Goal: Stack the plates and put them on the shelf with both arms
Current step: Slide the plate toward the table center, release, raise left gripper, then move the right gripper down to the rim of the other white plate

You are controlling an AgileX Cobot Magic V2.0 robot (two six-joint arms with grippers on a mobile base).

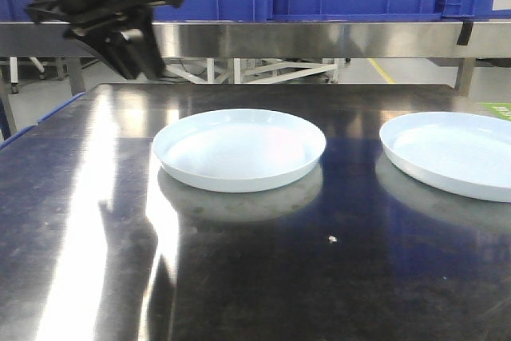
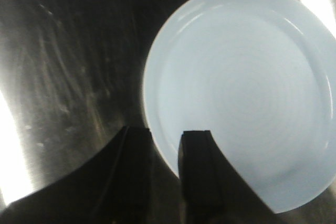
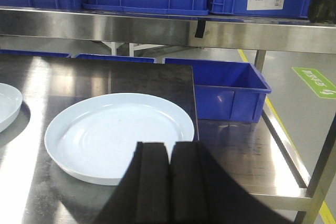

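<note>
Plates (image 1: pixel 239 149) lie apart on steel table (image 1: pixel 80 237) before the shelf (image 1: pixel 319 37).
Left claw (image 2: pixel 167 135) hangs spread near the left plate (image 2: pixel 241 93)'s rim; right claw (image 3: pixel 169 148), pressed together, hovers by the right plate (image 3: pixel 115 135).

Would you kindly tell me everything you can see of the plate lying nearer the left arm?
The plate is round, shallow and glossy, pale bluish-white, with a low raised rim; it looks like ceramic or melamine. It is empty and lies flat, right way up, on the dark reflective tabletop, apart from the second plate. Nothing else touches it; the open left gripper hangs above its edge.
</note>
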